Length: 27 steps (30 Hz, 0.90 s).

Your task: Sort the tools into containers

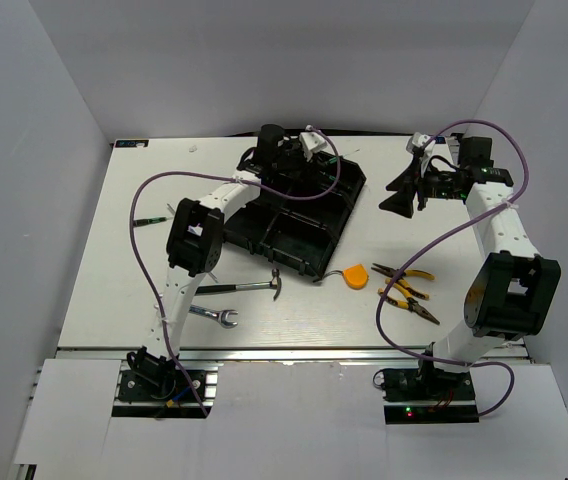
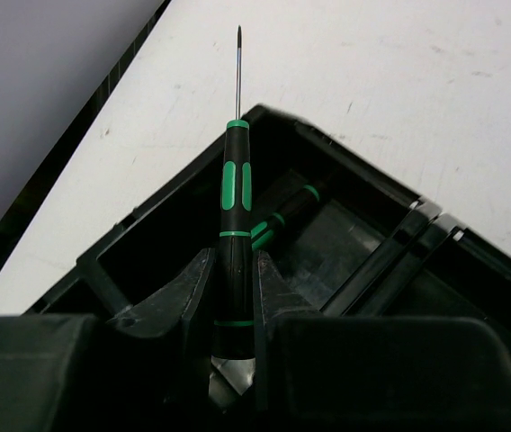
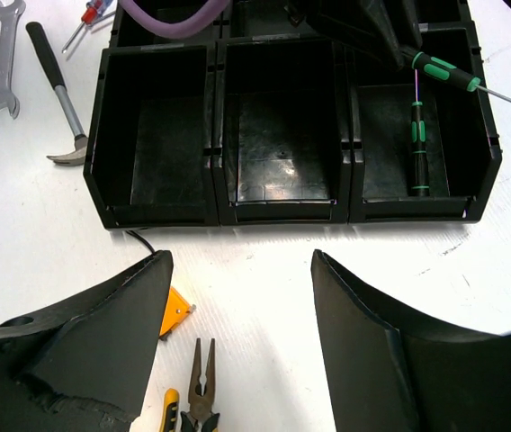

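The left pincer (image 2: 235,270) is squeezed tight on a black and green screwdriver (image 2: 235,189). Its two dark fingers (image 2: 192,288) press the bottom part of the handle from both sides. The handle is round and smooth, with green rings and green strips. The thin shiny metal tip sticks out past a corner of the tray (image 2: 345,157). The tray is black plastic, with shiny square boxes and raised walls between them. The pincer holds the screwdriver over the tray's corner box. A second screwdriver (image 3: 418,148) of the same kind lies flat inside that box. The right pincer (image 3: 237,261) is spread wide apart beside the tray, over the white table (image 3: 264,288), and it holds nothing. Its fingers are black and wedge shaped. Outside the tray, close to one long side, lie a hammer (image 1: 249,286) with a black handle, a silver wrench (image 1: 214,316), a round orange tape measure (image 1: 356,274) and pliers (image 1: 404,290) with yellow handles.
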Each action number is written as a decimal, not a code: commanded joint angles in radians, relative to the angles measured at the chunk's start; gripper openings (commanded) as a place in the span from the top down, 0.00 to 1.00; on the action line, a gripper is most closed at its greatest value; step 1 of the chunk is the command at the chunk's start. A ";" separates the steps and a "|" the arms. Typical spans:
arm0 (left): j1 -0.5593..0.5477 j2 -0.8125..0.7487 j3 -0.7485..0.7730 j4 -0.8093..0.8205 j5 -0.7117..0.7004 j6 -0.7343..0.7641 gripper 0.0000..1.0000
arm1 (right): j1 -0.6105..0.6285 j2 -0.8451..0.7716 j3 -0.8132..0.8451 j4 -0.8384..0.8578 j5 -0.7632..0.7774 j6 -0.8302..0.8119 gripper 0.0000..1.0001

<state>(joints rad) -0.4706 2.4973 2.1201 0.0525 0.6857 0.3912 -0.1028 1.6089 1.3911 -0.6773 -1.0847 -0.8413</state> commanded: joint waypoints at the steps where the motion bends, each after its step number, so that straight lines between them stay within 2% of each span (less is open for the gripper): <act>1: 0.003 -0.028 -0.021 -0.022 -0.038 0.052 1.00 | -0.006 -0.015 -0.007 0.027 -0.044 0.018 0.30; 5: 0.003 -0.026 -0.034 -0.022 -0.041 0.049 0.96 | -0.006 -0.017 -0.010 0.027 -0.047 0.018 0.30; 7: 0.004 -0.028 -0.037 -0.022 -0.044 0.049 0.87 | -0.006 -0.020 -0.012 0.027 -0.047 0.019 0.30; 10: 0.003 -0.031 -0.034 -0.022 -0.055 0.044 0.80 | -0.006 -0.021 -0.015 0.027 -0.049 0.019 0.30; 11: 0.003 -0.032 -0.034 -0.022 -0.057 0.040 0.73 | -0.008 -0.023 -0.020 0.027 -0.052 0.022 0.30; 20: 0.003 -0.046 -0.046 -0.025 -0.078 0.031 0.46 | -0.008 -0.033 -0.029 0.030 -0.057 0.028 0.30; 27: 0.001 -0.096 -0.038 0.001 -0.086 -0.015 0.44 | -0.008 -0.041 -0.033 0.025 -0.057 0.027 0.30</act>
<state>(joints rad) -0.4671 2.4966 2.0823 0.0303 0.6052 0.4049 -0.1047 1.6085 1.3624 -0.6693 -1.1103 -0.8181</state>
